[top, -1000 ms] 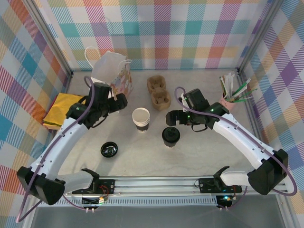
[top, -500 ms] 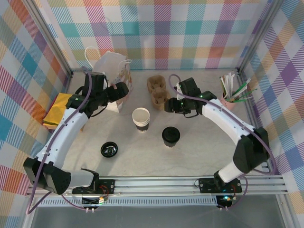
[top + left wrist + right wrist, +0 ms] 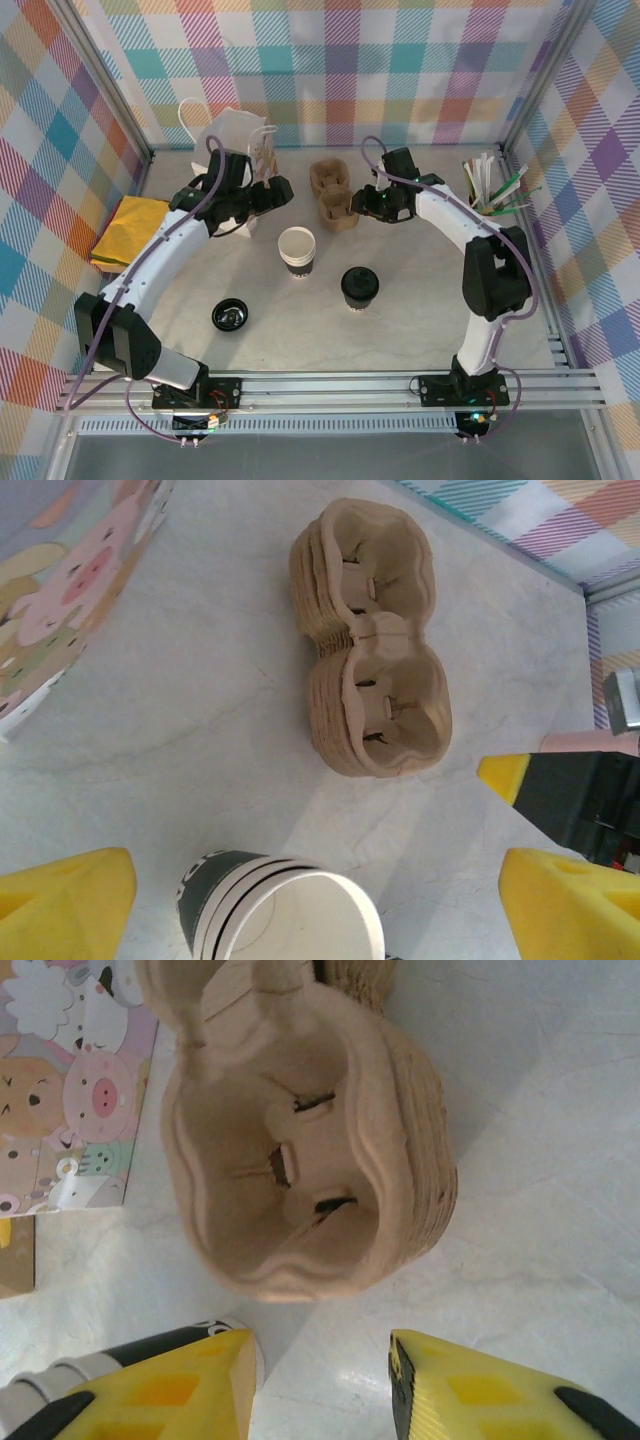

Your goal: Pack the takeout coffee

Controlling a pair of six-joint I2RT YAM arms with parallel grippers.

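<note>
Hovering just right of the stacked cup carriers [image 3: 335,195], the right gripper [image 3: 320,1380] holds its fingers partly apart, empty; the left gripper [image 3: 277,191] gapes wide beside the paper bag [image 3: 232,140]; the takeout coffee [image 3: 359,287] stands lidded nearer, mid-table; probably best to pinch only the top carrier's rim.

The open white cup [image 3: 285,920] is being cut by the left wrist view's bottom edge, the pig-print paper bag [image 3: 60,590] by its left edge. In the right wrist view a yellow fingertip [image 3: 150,1390] is covering most of a white-rimmed cup [image 3: 35,1385], and the top edge is cropping the pulp cup carrier [image 3: 300,1140]
</note>
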